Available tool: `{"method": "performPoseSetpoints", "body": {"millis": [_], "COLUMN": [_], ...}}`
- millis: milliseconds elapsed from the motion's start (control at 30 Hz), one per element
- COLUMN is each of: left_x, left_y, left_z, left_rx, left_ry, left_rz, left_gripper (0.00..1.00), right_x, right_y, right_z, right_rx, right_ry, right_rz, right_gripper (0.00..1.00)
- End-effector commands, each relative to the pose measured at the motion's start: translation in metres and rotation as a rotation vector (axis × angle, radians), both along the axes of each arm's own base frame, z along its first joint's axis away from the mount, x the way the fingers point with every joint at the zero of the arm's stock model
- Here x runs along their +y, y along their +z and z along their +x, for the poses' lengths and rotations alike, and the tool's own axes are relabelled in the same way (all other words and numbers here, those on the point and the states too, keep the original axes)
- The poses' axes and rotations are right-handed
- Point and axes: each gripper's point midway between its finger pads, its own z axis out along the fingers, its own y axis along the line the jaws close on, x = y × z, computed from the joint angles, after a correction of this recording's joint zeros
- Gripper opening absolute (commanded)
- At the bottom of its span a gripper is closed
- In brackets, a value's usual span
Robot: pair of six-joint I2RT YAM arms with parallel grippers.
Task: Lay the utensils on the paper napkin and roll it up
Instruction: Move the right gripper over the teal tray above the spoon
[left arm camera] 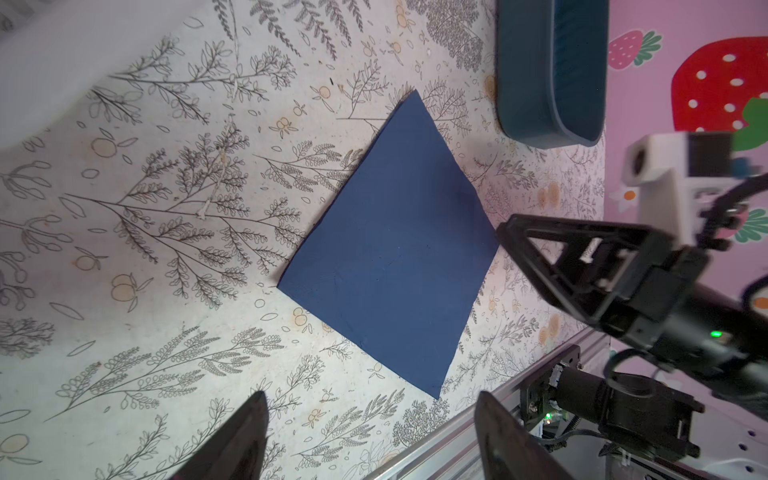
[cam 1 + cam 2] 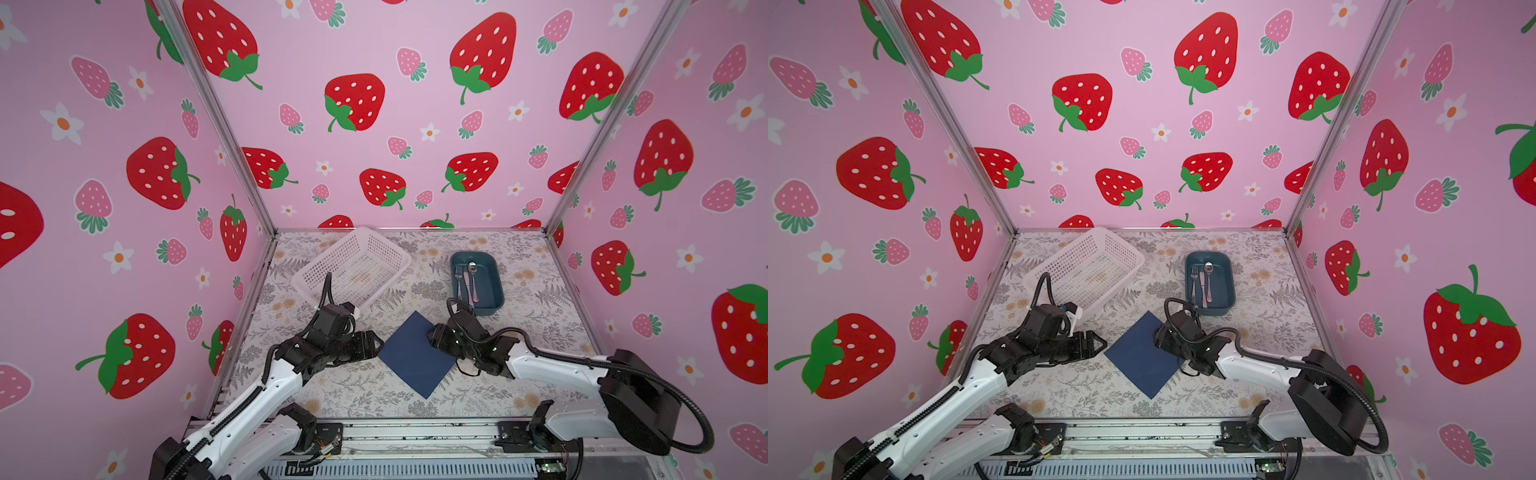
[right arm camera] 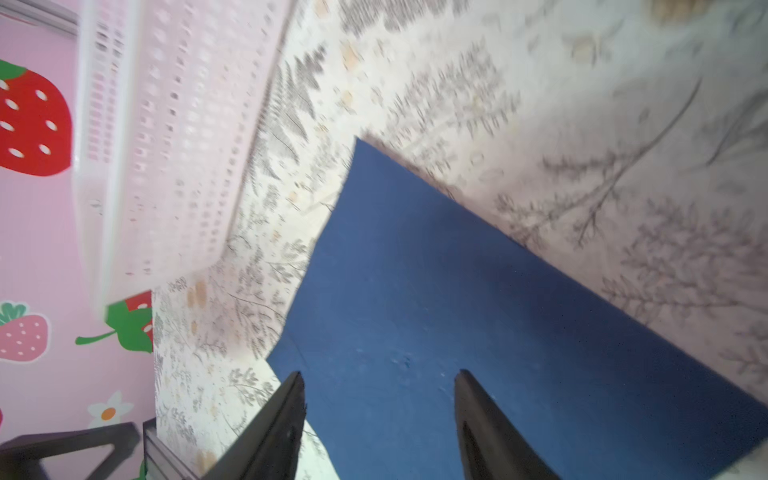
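Observation:
The dark navy paper napkin (image 2: 415,353) (image 2: 1141,353) lies flat on the floral table, turned like a diamond. The utensils, a fork (image 2: 458,275), a knife (image 2: 466,286) and a spoon (image 2: 473,279), lie side by side in a teal tray (image 2: 491,282) (image 2: 1223,282) behind it. My left gripper (image 2: 380,345) (image 1: 370,399) is open just off the napkin's left corner (image 1: 395,249), with nothing between its fingers. My right gripper (image 2: 430,334) (image 3: 378,374) is open low over the napkin's right edge (image 3: 478,311), holding nothing.
A white mesh basket (image 2: 353,266) (image 3: 166,145) stands at the back left, close behind my left arm. The teal tray (image 1: 548,83) sits just beyond the napkin's far corner. Pink walls close in three sides, and a metal rail (image 2: 415,432) runs along the front.

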Motion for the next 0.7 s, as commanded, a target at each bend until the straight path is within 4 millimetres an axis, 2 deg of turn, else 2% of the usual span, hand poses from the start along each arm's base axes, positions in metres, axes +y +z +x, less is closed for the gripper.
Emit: {"method": "performPoseSetpoints", "body": {"millis": [0, 100, 167, 233, 367, 467, 533, 667], "left_x": [0.005, 0.027, 0.039, 0.047, 0.066, 0.091, 0.092, 0.08], "left_y": [0.027, 0.043, 0.056, 0.066, 0.083, 0.095, 0.101, 0.094], "left_z": [0.018, 0.02, 0.021, 0.025, 0.032, 0.024, 0.018, 0.012], "left_rx": [-0.09, -0.095, -0.118, -0.174, -0.265, -0.267, -0.299, -0.385], "left_ry": [0.035, 0.101, 0.111, 0.106, 0.134, 0.241, 0.239, 0.191], "left_rz": [0.036, 0.151, 0.217, 0.274, 0.368, 0.423, 0.391, 0.283], "left_gripper": [0.83, 0.89, 0.94, 0.99, 0.99, 0.99, 0.99, 0.99], "right_x": [-0.044, -0.068, -0.089, -0.1, -0.103, -0.103, -0.106, -0.115], "right_y": [0.026, 0.05, 0.053, 0.047, 0.026, 0.021, 0.016, 0.004], "right_z": [0.02, 0.038, 0.05, 0.063, 0.091, 0.109, 0.121, 0.137], "right_rx": [-0.088, -0.095, -0.056, -0.041, -0.028, -0.024, -0.028, 0.006], "right_ry": [-0.061, -0.07, -0.077, -0.036, 0.05, 0.097, 0.118, 0.148], "right_rz": [-0.185, -0.219, -0.271, -0.304, -0.387, -0.455, -0.493, -0.566], "right_gripper": [0.64, 0.69, 0.71, 0.73, 0.71, 0.73, 0.74, 0.72]}}
